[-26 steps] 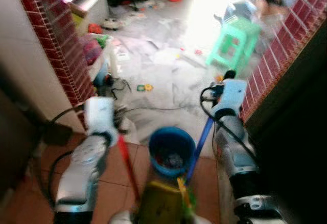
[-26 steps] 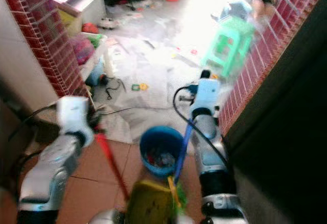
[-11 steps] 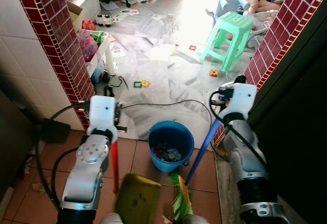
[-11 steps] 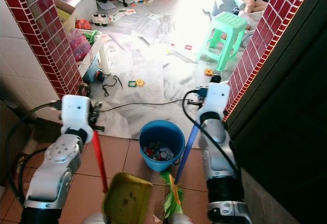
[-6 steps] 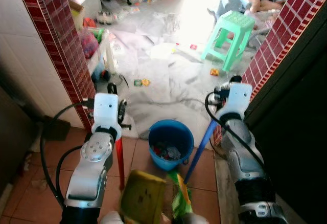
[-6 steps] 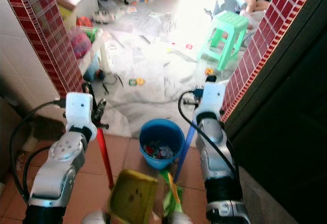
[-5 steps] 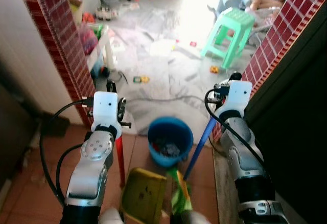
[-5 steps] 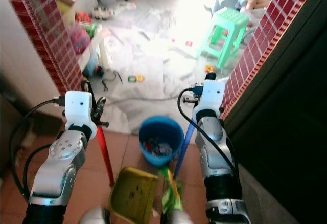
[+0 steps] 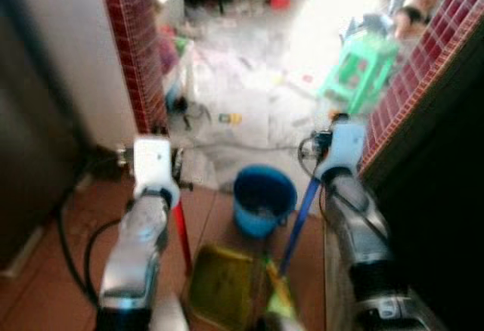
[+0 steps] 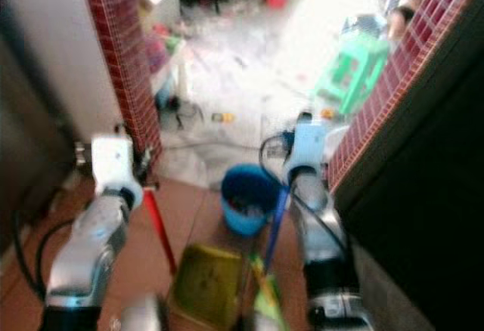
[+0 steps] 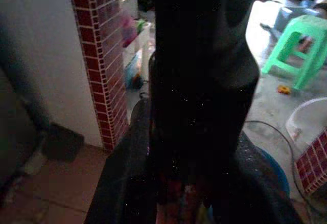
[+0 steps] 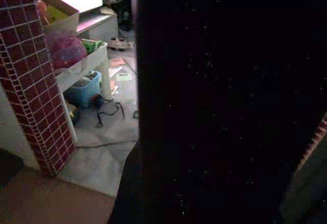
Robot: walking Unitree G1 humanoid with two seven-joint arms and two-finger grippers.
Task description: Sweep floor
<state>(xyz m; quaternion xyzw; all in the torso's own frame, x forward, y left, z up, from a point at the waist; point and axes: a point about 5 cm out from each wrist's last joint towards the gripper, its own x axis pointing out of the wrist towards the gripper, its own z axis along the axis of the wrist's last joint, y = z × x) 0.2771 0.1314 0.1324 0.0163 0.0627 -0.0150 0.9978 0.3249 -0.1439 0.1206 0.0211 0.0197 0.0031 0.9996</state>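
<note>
The picture is blurred by motion. My left gripper is shut on the red handle of a yellow dustpan, which hangs low in front of me. On the other side, my right gripper is shut on the blue handle of a broom. Its green and yellow bristles sit beside the dustpan. A blue bucket holding some debris stands on the floor between the two handles. Scraps and small toys litter the grey floor beyond it. Both wrist views are dark, blocked by the held handles.
A red-tiled pillar stands close on the left, and a red-tiled wall with a dark doorway runs along the right. A green stool is ahead to the right. Toy bins sit behind the pillar. A person lies far back.
The whole view has shifted and blurred, so the camera has moved; the pillar now sits further right. Both arms keep the same hold on dustpan and broom.
</note>
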